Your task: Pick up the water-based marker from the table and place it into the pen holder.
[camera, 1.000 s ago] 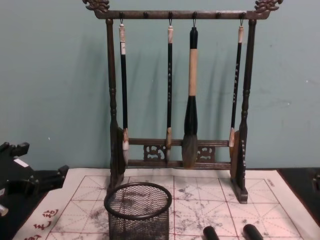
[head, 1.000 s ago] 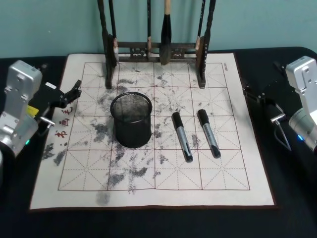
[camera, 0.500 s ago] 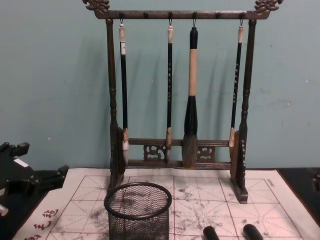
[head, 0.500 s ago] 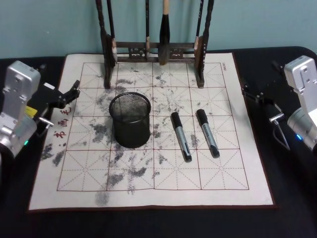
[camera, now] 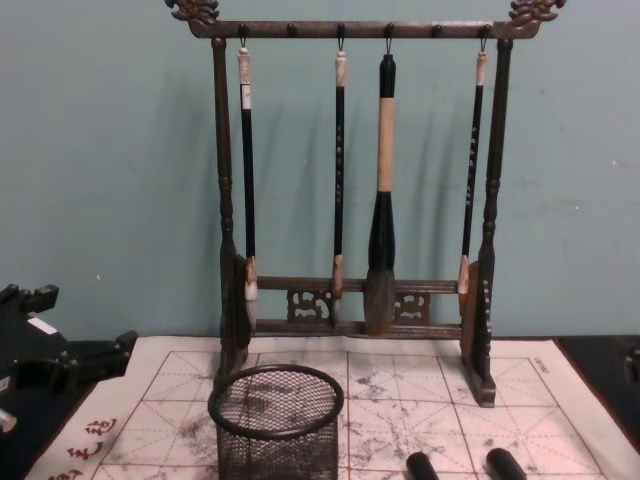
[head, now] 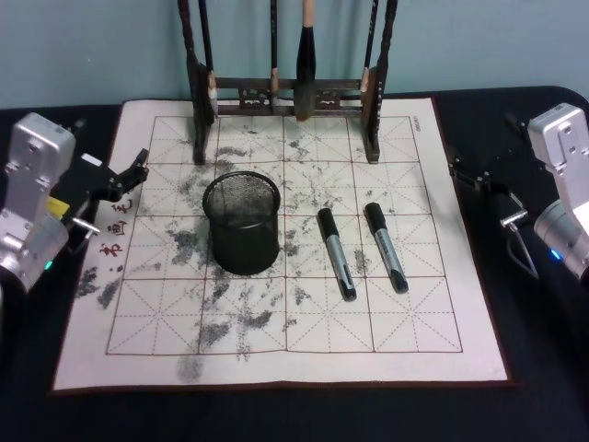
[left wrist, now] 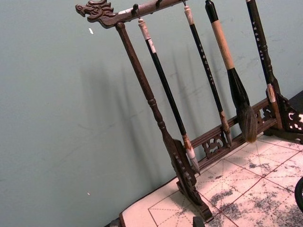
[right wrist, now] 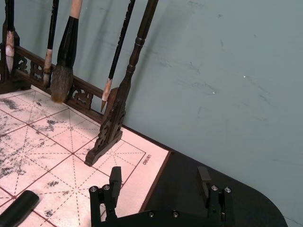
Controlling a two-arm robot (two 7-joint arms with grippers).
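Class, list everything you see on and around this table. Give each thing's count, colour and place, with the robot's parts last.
table: one, dark, under everything.
calligraphy mat: one, white with red grid and ink smudges, on the table.
pen holder: one, black mesh, left of the mat's centre.
markers: two, black and grey, lying side by side right of the pen holder.
brush rack: one, dark wood, at the mat's far edge.
brushes: four, mostly dark, hanging from the rack.
left gripper: one, black, open, at the mat's left edge.
right gripper: one, black, open, beyond the mat's right edge.

Pen holder (head: 242, 226) before brush rack (head: 336, 89)
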